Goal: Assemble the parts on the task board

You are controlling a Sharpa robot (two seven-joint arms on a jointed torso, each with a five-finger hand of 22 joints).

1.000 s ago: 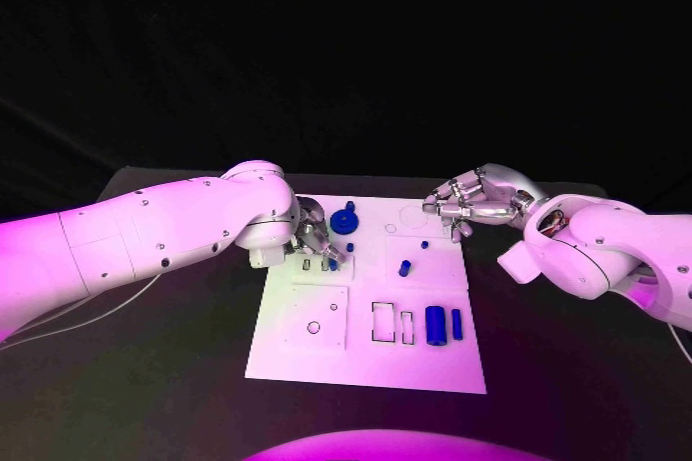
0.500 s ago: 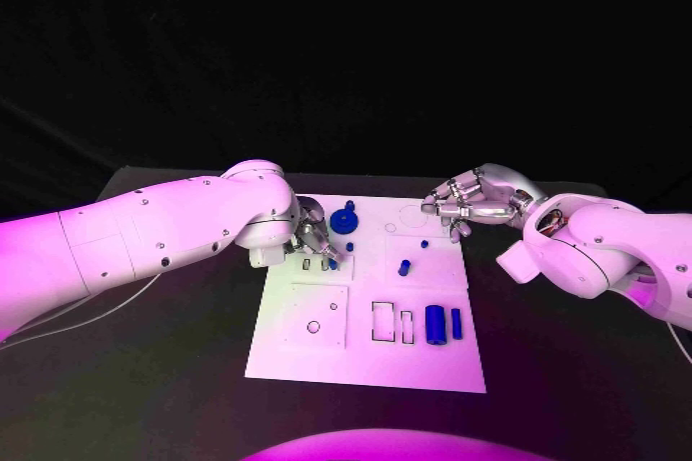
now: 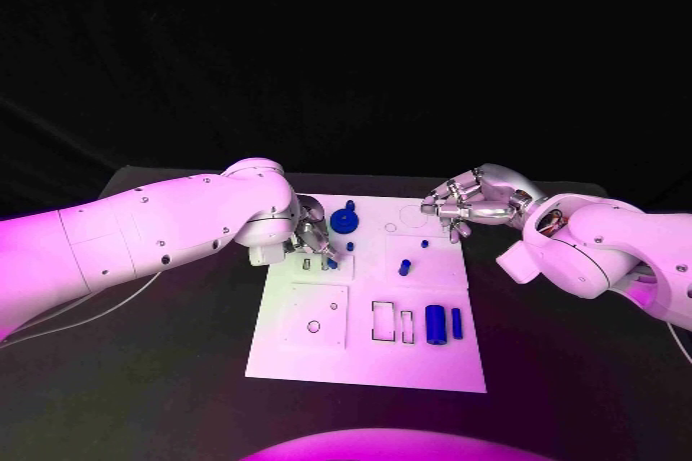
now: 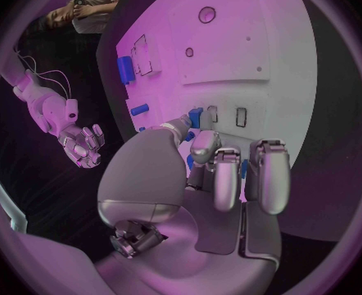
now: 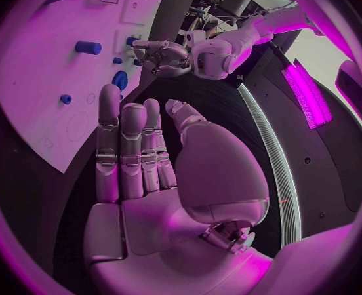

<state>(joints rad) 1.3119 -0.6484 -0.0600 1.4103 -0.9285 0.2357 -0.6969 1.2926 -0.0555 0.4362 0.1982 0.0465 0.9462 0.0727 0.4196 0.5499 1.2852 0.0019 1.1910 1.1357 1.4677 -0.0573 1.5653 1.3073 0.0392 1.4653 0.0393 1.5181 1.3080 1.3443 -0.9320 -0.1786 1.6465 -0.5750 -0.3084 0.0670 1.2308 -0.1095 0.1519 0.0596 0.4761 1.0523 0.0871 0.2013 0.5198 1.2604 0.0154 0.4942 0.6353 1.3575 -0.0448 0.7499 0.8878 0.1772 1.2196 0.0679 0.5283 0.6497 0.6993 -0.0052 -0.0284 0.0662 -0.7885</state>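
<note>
The white task board [image 3: 320, 349] lies mid-table. My left hand [image 3: 315, 243] hovers low over its far left part, with fingers curled down. Thumb and a finger pinch a small blue part [image 4: 196, 116] [image 3: 332, 264] beside two narrow slots [image 4: 241, 116]. A blue gear [image 3: 345, 221] stands just beyond that hand. Two small blue pegs [image 3: 424, 244] [image 3: 405, 268] stand mid-board. A thick blue cylinder [image 3: 436, 325] and a thin blue bar [image 3: 457, 324] lie near the right edge. My right hand [image 3: 464, 206] [image 5: 148, 177] hangs by the board's far right corner, fingers partly bent, holding nothing.
Empty cut-outs [image 3: 384, 321] and a round hole [image 3: 315, 327] mark the board's near half. Bare black table [image 3: 144, 381] surrounds the board. My left forearm [image 3: 159, 231] crosses the table's left side, and my right forearm [image 3: 606, 251] crosses the right.
</note>
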